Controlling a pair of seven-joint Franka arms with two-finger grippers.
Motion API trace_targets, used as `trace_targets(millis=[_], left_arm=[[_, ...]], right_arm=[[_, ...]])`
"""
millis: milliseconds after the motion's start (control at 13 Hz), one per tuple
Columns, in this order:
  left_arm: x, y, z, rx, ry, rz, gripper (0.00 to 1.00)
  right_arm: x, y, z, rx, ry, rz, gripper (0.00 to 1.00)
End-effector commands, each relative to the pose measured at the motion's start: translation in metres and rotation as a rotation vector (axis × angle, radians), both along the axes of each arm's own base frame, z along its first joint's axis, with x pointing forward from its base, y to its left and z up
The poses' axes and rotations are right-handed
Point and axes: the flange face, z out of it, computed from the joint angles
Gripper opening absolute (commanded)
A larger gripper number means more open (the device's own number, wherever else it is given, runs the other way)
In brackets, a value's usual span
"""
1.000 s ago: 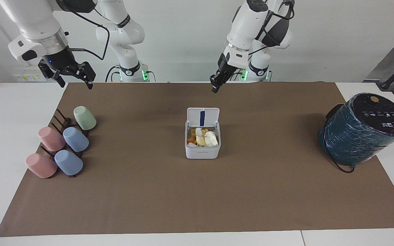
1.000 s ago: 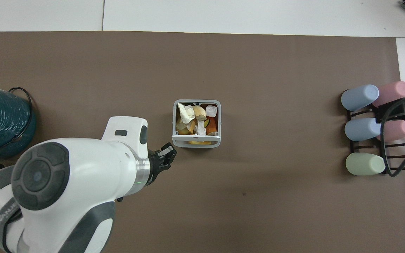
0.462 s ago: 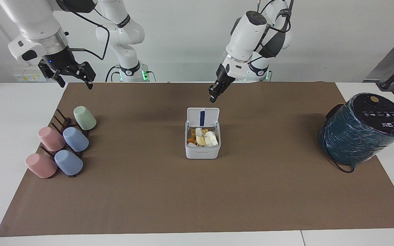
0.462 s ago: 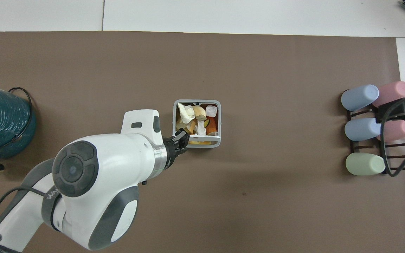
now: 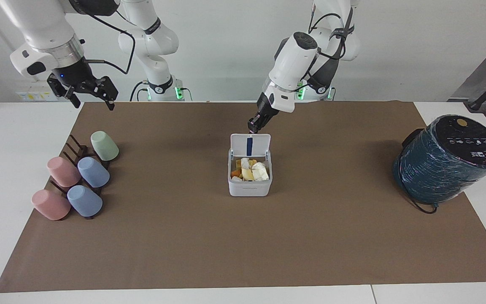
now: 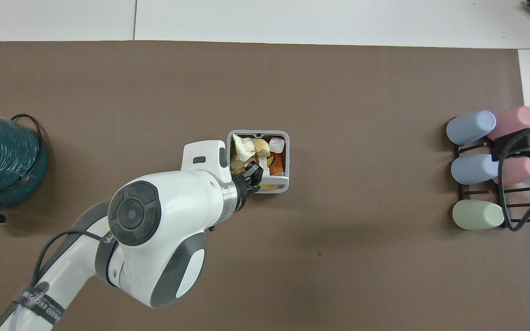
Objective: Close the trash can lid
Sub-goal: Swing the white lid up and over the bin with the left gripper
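Observation:
The small white trash can (image 5: 249, 188) stands mid-mat, filled with paper scraps and peels. Its lid (image 5: 250, 145) stands upright on the edge nearest the robots, blue stripe facing the camera. My left gripper (image 5: 252, 128) is shut, with nothing in it, and its tips hang just over the lid's top edge. In the overhead view the left gripper (image 6: 252, 177) covers the can's (image 6: 258, 134) robot-side rim. My right gripper (image 5: 93, 101) waits open, high over the mat's corner at the right arm's end.
A dark rack with several pastel cups (image 5: 78, 177) lies at the right arm's end of the brown mat (image 5: 243, 245). A large dark teal cylindrical appliance (image 5: 447, 160) with a cable sits at the left arm's end.
The left arm has swung down and toward the trash can, bringing its shut gripper from beside the can to the lid's top edge. The lid and the right arm have not moved.

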Motion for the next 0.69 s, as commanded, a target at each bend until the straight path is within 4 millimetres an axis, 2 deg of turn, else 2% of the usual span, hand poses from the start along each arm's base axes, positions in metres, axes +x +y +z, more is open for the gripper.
trace_targets(millis=[0,154,308,615], left_arm=[[0.013,0.001,-0.009,-0.034,-0.021,0.047,0.0],[0.026,0.001,-0.013,-0.052,-0.055,0.071,0.0],[0.045,0.011,-0.007,-0.063,-0.072,0.102,0.0],[0.061,0.009,-0.018,-0.074,-0.098,0.121,0.0]], right_arm=[[-0.005,-0.001,0.002,0.012,0.003,0.007,1.0],[-0.005,-0.001,0.001,0.013,0.004,0.006,1.0],[-0.005,-0.001,0.002,0.012,0.003,0.007,1.0],[-0.005,0.0,0.001,0.013,0.004,0.008,1.0]])
